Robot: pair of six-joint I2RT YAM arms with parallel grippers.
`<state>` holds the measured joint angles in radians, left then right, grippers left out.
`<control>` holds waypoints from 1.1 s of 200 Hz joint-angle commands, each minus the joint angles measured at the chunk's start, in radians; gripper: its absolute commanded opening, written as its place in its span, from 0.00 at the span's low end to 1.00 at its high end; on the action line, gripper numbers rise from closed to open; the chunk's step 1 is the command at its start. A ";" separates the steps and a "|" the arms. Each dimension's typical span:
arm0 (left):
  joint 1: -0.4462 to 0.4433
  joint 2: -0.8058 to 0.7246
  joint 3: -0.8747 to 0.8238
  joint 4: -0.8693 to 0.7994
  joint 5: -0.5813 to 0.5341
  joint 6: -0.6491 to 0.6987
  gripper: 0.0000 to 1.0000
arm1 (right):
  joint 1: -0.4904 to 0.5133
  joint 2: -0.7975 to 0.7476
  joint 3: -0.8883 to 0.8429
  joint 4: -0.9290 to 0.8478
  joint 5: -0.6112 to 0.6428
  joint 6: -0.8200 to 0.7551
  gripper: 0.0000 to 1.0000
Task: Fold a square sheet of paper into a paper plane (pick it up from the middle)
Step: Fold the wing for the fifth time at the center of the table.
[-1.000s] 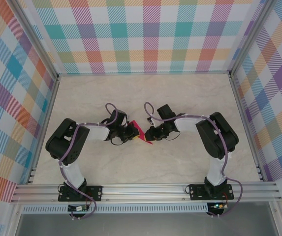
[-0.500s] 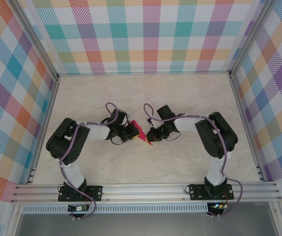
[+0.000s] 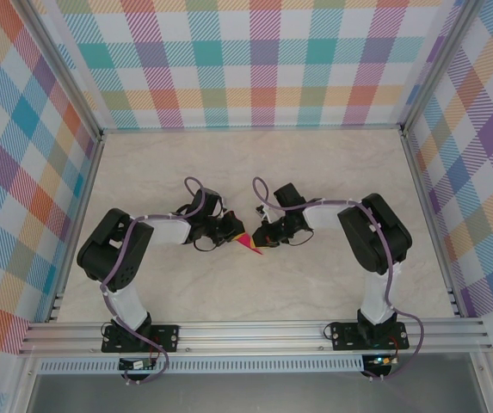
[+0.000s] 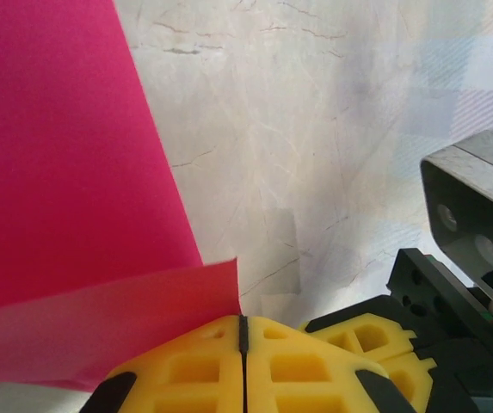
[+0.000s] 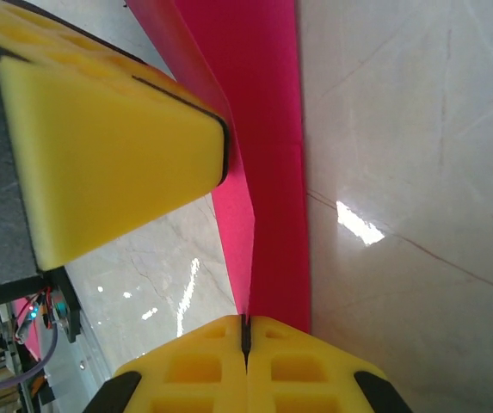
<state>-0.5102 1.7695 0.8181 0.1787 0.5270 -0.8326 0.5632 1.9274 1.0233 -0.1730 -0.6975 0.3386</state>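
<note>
Since both claws meet on the paper (image 3: 249, 246) near the middle of the surface (image 3: 332, 172), the next move turns on how that strip lies between them. Top view: the paper is a narrow pink wedge, long axis roughly 10 to 4 o'clock, point toward 4. It sits low over the surface; contact cannot be told. The left claw (image 3: 234, 232) is at its 10 o'clock end and the right claw (image 3: 261, 237) at its 3 o'clock side. The two are almost tip to tip, neither arm the nearer. Left wrist view: pads clenched with the seam tight, a paler doubled flap pinched there, and the main sheet fanning off toward 10–11 o'clock. The other claw's yellow pads sit just beside at 4 o'clock. Right wrist view: pads likewise clenched on the near end of a folded band, its crease running straight away toward 12. The left claw's pad is at 10 o'clock, touching the band's left edge. Judgement: with both ends held and the crease in line with the right claw, any pull should follow the 10-to-4 axis. A sideways pull risks skewing the fold or tearing thin paper.
</note>
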 commanded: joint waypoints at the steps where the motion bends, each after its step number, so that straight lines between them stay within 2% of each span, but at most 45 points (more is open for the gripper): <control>1: -0.015 -0.019 -0.024 0.022 0.018 0.022 0.07 | -0.009 0.022 0.033 0.007 -0.053 0.030 0.04; 98: -0.019 -0.051 -0.047 0.018 -0.018 0.041 0.07 | -0.024 0.095 0.111 -0.119 -0.066 0.036 0.06; 190: -0.019 -0.031 -0.049 -0.016 -0.063 0.058 0.05 | -0.024 0.096 0.127 -0.124 -0.072 0.046 0.06; 220: -0.020 -0.015 -0.036 -0.043 -0.082 0.063 0.04 | -0.024 0.086 0.126 -0.119 -0.074 0.035 0.09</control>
<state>-0.5159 1.7428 0.7803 0.1799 0.4747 -0.7944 0.5430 2.0171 1.1297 -0.2752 -0.7460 0.3813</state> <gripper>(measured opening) 0.055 0.087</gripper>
